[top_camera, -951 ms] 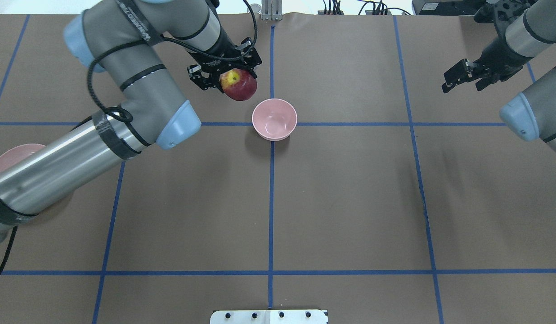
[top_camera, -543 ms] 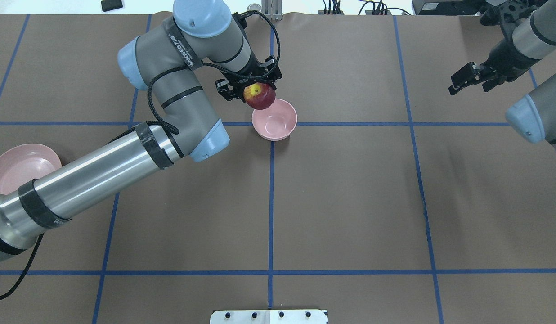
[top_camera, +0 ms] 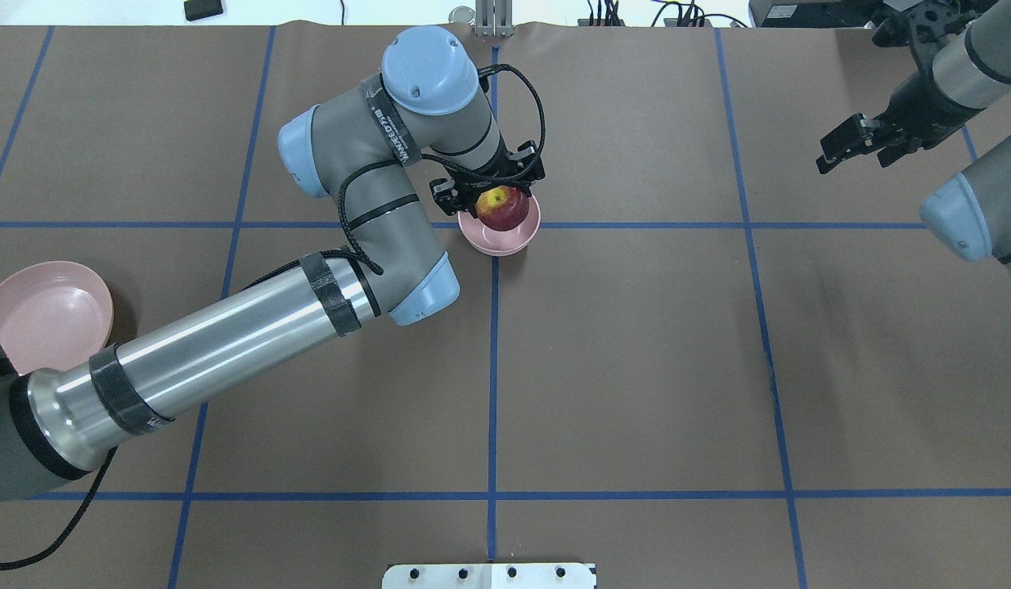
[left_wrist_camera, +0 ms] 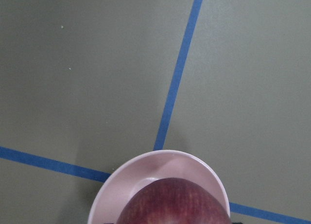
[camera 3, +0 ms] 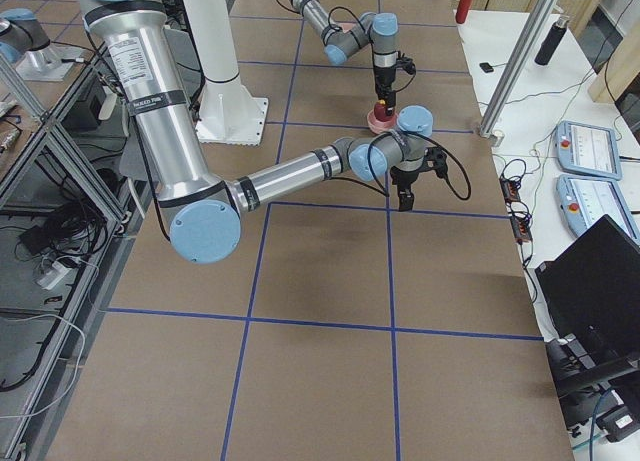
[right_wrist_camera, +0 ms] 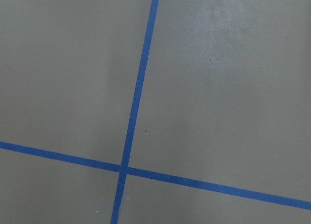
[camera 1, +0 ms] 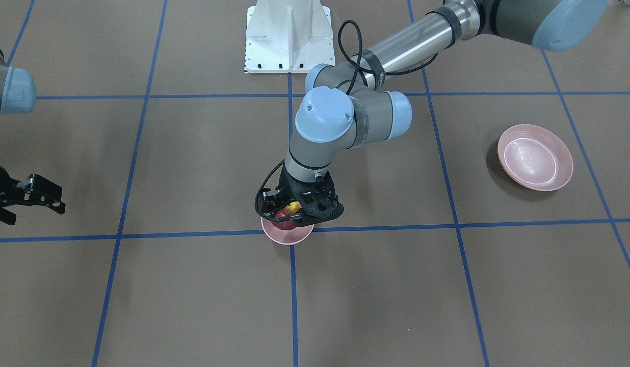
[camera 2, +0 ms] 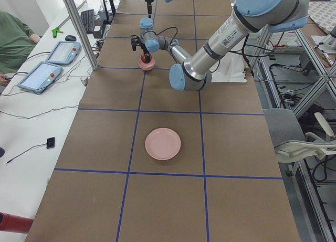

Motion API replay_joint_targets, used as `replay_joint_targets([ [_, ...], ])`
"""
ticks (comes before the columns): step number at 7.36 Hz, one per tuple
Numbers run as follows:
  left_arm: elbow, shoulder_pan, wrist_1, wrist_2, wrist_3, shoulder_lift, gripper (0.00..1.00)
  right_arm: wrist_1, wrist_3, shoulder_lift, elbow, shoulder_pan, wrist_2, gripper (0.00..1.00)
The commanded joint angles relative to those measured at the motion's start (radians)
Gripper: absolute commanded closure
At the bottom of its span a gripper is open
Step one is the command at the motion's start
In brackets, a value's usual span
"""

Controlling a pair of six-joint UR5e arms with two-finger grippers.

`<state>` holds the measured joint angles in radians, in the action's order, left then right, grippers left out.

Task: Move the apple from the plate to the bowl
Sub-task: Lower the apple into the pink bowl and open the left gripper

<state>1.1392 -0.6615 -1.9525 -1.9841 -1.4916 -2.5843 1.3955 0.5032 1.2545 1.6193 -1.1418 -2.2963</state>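
My left gripper (top_camera: pixel 497 196) is shut on the dark red apple (top_camera: pixel 502 208), which has a yellow-green stem patch. It holds the apple right over the small deep pink bowl (top_camera: pixel 505 239) at the table's middle. In the front-facing view the gripper (camera 1: pixel 294 213) covers most of the apple (camera 1: pixel 289 210) and bowl (camera 1: pixel 288 236). The left wrist view shows the apple (left_wrist_camera: pixel 175 204) held above the bowl. The wide pink plate (top_camera: pixel 43 315) lies empty at the far left, but on the right in the front-facing view (camera 1: pixel 535 158). My right gripper (top_camera: pixel 857 139) is open and empty at the far right.
Brown paper with blue tape lines covers the table. A white base mount (camera 1: pixel 287 35) stands at the robot's side. An operator (camera 2: pixel 16 40) and tablets (camera 2: pixel 47 74) are beside the table's far edge.
My left gripper has carried the apple right and toward the robot, from beside the bowl to directly over it, and lower. The right arm has barely moved.
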Motion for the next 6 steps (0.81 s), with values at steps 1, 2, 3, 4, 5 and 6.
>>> replay_joint_targets([
  [1, -0.007, 0.01, 0.0, 0.001, -0.002, 0.0, 1.0, -0.003, -0.003, -0.003, -0.002, 0.001, 0.0, 0.0],
  [2, -0.01, 0.01, 0.003, 0.001, -0.002, 0.003, 1.0, -0.004, -0.005, -0.009, 0.001, 0.001, 0.0, 0.0],
  [3, -0.03, 0.01, 0.001, 0.001, -0.001, 0.003, 1.0, -0.004, -0.005, -0.007, 0.001, 0.001, 0.0, 0.0],
  [4, -0.035, 0.01, 0.001, 0.001, -0.001, 0.003, 1.0, -0.004, -0.005, -0.007, 0.001, 0.001, 0.001, 0.0],
  [5, -0.047, 0.01, 0.001, 0.002, 0.002, 0.003, 0.3, -0.004, -0.005, -0.009, 0.001, 0.001, 0.001, 0.0],
  [6, -0.047, 0.01, 0.0, 0.013, 0.001, 0.003, 0.28, -0.004, -0.005, -0.009, 0.001, 0.001, 0.001, 0.0],
])
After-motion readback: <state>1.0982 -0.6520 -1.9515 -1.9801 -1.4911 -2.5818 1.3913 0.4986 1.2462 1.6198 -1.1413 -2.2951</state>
